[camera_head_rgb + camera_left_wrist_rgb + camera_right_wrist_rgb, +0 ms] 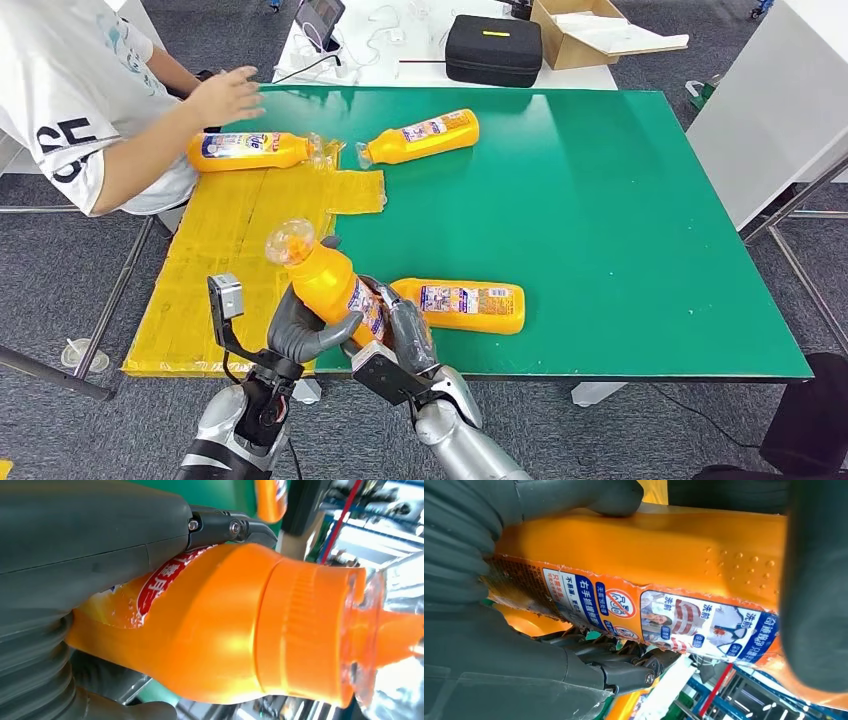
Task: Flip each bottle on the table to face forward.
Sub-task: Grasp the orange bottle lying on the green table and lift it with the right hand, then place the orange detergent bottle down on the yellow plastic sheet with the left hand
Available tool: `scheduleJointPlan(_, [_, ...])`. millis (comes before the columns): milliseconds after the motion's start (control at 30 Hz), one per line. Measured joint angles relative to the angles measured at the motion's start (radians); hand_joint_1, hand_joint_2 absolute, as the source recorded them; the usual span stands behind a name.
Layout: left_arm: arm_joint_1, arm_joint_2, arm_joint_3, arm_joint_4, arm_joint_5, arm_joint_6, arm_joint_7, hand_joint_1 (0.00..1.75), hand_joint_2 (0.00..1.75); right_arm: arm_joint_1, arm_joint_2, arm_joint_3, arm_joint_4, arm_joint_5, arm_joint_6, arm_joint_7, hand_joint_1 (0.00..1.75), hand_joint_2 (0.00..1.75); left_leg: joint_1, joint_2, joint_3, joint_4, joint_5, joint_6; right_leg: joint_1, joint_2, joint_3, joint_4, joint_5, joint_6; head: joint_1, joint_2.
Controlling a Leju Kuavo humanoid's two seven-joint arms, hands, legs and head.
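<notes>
- Orange plastic detergent bottle with a clear cap (325, 275) is being held tilted above the table's near edge, cap pointing up and away; the left hand (300, 330) is gripping its neck end and the right hand (405, 335) is clamping its lower body, so both hands are wrapped on this one bottle.
- Judging by that, this bottle's flip is under way and not yet finished.
- Lying just to the right of it on the green tabletop (620, 220) is a second orange bottle (465, 305), label showing.
- Farther off, a third orange bottle (420, 137) and a fourth orange bottle (250, 151) are lying near the yellow mat (215, 260); whether those face forward I cannot tell.
- Reaching toward the fourth bottle is a person's hand (225, 97).
- All bottles are capped; contents are hidden by the opaque plastic.
</notes>
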Motion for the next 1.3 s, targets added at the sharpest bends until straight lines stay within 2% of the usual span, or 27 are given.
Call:
scheduleJointPlan(133, [0.002,0.01,0.006,0.017,0.042,-0.033,0.015,0.04,1.75,-0.003,0.0,0.006,0.024,-0.001,-0.001,-0.004,1.75,1.75,0.0,0.0,0.0,0.0,0.0,0.0,0.0,0.0,0.0,0.0,0.0,0.0,0.0,0.0])
scheduleJointPlan(167, [0.002,0.012,0.007,0.021,0.054,-0.039,0.017,0.41,1.75,-0.004,0.0,0.008,0.029,-0.001,-0.001,-0.004,1.75,1.75,0.0,0.0,0.0,0.0,0.0,0.0,0.0,0.0,0.0,0.0,0.0,0.0,0.0,0.0])
scheduleJointPlan(267, [0.002,0.018,0.011,0.032,0.108,-0.07,0.028,1.68,1.75,-0.009,0.0,0.01,0.042,0.001,-0.001,-0.004,1.75,1.75,0.0,0.0,0.0,0.0,0.0,0.0,0.0,0.0,0.0,0.0,0.0,0.0,0.0,0.0])
scheduleJointPlan(300, [0.002,0.019,0.012,0.034,0.12,-0.076,0.031,1.75,1.75,-0.01,0.0,0.011,0.046,0.001,-0.001,-0.004,1.75,1.75,0.0,0.0,0.0,0.0,0.0,0.0,0.0,0.0,0.0,0.0,0.0,0.0,0.0,0.0])
scheduleJointPlan(400, [0.003,0.024,0.011,0.035,0.095,-0.056,0.017,1.75,1.75,-0.013,0.0,0.011,0.053,-0.004,-0.002,-0.005,1.75,1.75,0.0,0.0,0.0,0.0,0.0,0.0,0.0,0.0,0.0,0.0,0.0,0.0,0.0,0.0])
scheduleJointPlan(567, [0.001,0.025,-0.002,0.03,-0.04,0.044,-0.029,1.75,1.75,-0.012,0.0,0.01,0.06,-0.012,-0.002,0.008,1.75,1.75,0.0,0.0,0.0,0.0,0.0,0.0,0.0,0.0,0.0,0.0,0.0,0.0,0.0,0.0])
scheduleJointPlan(767, [-0.001,0.024,-0.002,0.025,-0.07,0.053,-0.036,1.75,1.75,-0.012,0.0,0.01,0.061,-0.013,-0.001,0.011,1.75,1.75,0.0,0.0,0.0,0.0,0.0,0.0,0.0,0.0,0.0,0.0,0.0,0.0,0.0,0.0])
scheduleJointPlan(800, [-0.001,0.024,-0.002,0.025,-0.071,0.053,-0.036,1.75,1.75,-0.012,0.0,0.01,0.061,-0.014,-0.001,0.011,1.68,1.75,0.0,0.0,0.0,0.0,0.0,0.0,0.0,0.0,0.0,0.0,0.0,0.0,0.0,0.0])
scheduleJointPlan(867, [-0.002,0.024,-0.002,0.025,-0.071,0.051,-0.036,1.75,1.75,-0.012,0.0,0.01,0.061,-0.015,-0.001,0.011,0.81,1.75,0.0,0.0,0.0,0.0,0.0,0.0,0.0,0.0,0.0,0.0,0.0,0.0,0.0,0.0])
scheduleJointPlan(933, [-0.002,0.024,0.0,0.025,-0.06,0.046,-0.035,1.75,1.75,-0.012,0.0,0.01,0.061,-0.017,-0.001,0.011,0.01,0.87,0.0,0.0,0.0,0.0,0.0,0.0,0.0,0.0,0.0,0.0,0.0,0.0,0.0,0.0])
scheduleJointPlan(1000, [-0.003,0.024,0.002,0.025,-0.03,0.037,-0.03,1.75,1.75,-0.012,0.0,0.01,0.06,-0.027,-0.002,0.012,0.0,0.0,0.0,0.0,0.0,0.0,0.0,0.0,0.0,0.0,0.0,0.0,0.0,0.0,0.0,0.0])
scheduleJointPlan(1300, [-0.028,0.034,0.092,-0.019,0.072,0.054,-0.019,1.75,1.75,0.015,-0.034,-0.022,-0.11,-0.102,0.089,0.052,0.0,0.0,0.0,0.0,0.0,0.0,0.0,0.0,0.0,0.0,0.0,0.0,0.0,0.0,0.0,0.0])
